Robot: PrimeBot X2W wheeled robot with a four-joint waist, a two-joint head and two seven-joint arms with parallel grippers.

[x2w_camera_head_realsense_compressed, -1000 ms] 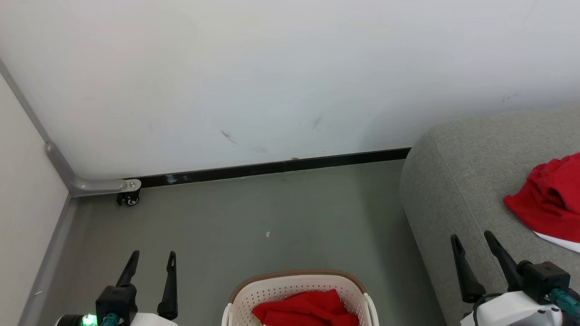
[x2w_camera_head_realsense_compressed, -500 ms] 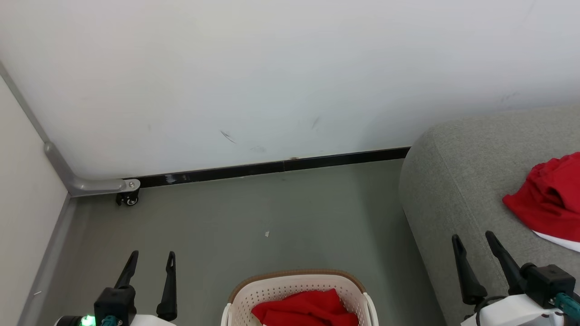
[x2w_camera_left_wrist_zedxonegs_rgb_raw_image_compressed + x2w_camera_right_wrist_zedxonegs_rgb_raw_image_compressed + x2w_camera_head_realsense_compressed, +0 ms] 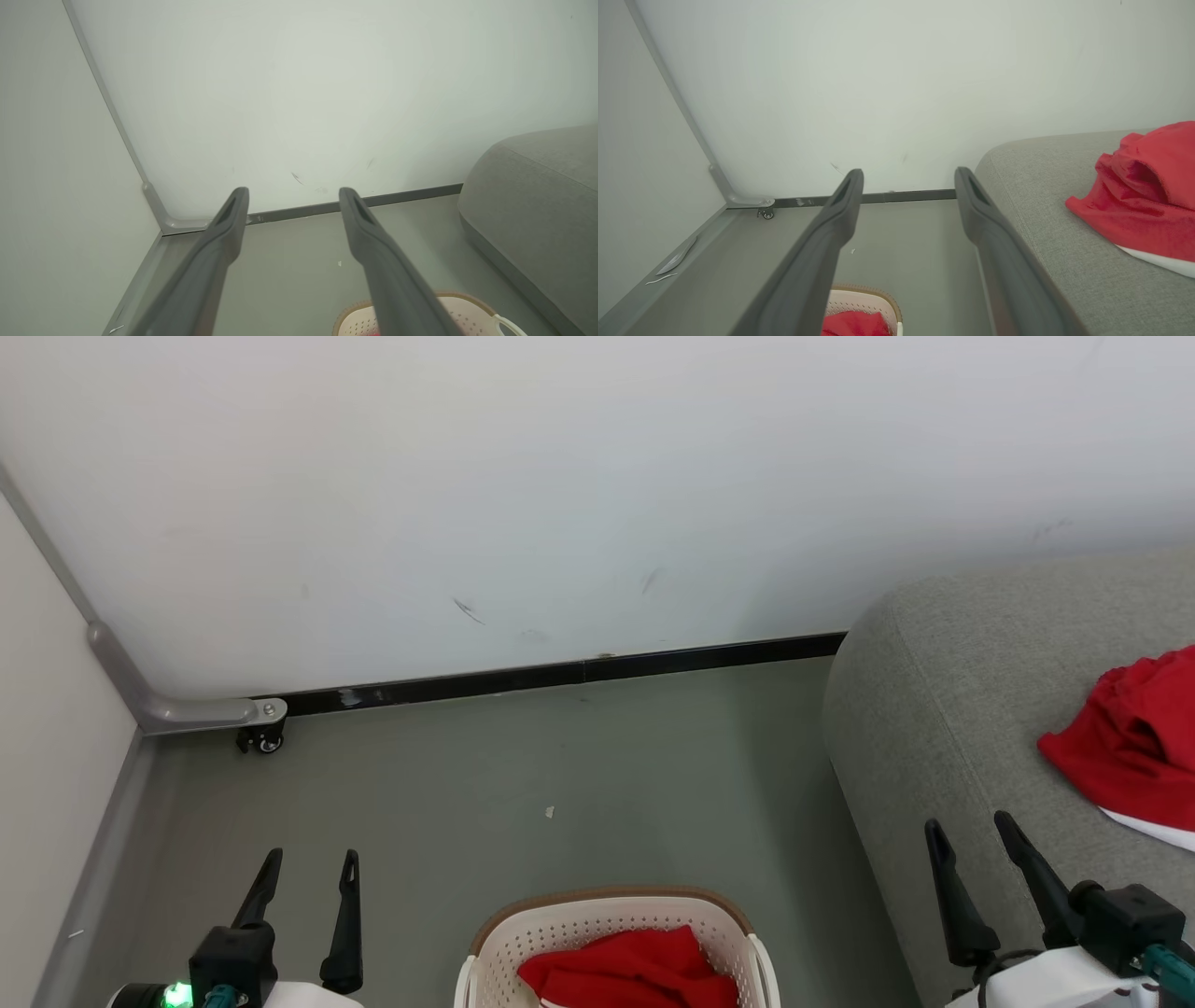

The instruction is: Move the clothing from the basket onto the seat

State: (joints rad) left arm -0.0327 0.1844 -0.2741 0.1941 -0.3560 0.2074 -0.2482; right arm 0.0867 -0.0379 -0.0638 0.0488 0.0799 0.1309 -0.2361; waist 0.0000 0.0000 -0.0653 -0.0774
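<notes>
One red garment (image 3: pixel 625 966) lies bunched inside the basket (image 3: pixel 597 919), a cream perforated tub with a brown rim. The basket stands on the floor (image 3: pixel 560 756) in front of the robot, between its two arms. A second red piece (image 3: pixel 1134 742), with a white panel showing along its lower edge, lies crumpled on top of the seat (image 3: pixel 934 709). That seat is the big grey upholstered block to the robot's right. Its rounded corner stands near the basket's right side, with a strip of floor between them.

The right tool (image 3: pixel 967 821) hangs over the seat's near edge, short of the red piece there. Its two dark fingers are spread wide with nothing between them. The left tool (image 3: pixel 312 854) hovers over the floor to the left of the basket, equally wide open and holding nothing. Both point toward the white wall (image 3: pixel 560 476).

Along the foot of that wall runs a black skirting strip (image 3: pixel 560 674). In the left corner a grey bracket (image 3: pixel 177 714) rests on a small black caster (image 3: pixel 263 741). A tiny pale scrap (image 3: pixel 549 812) lies on the floor beyond the basket.
</notes>
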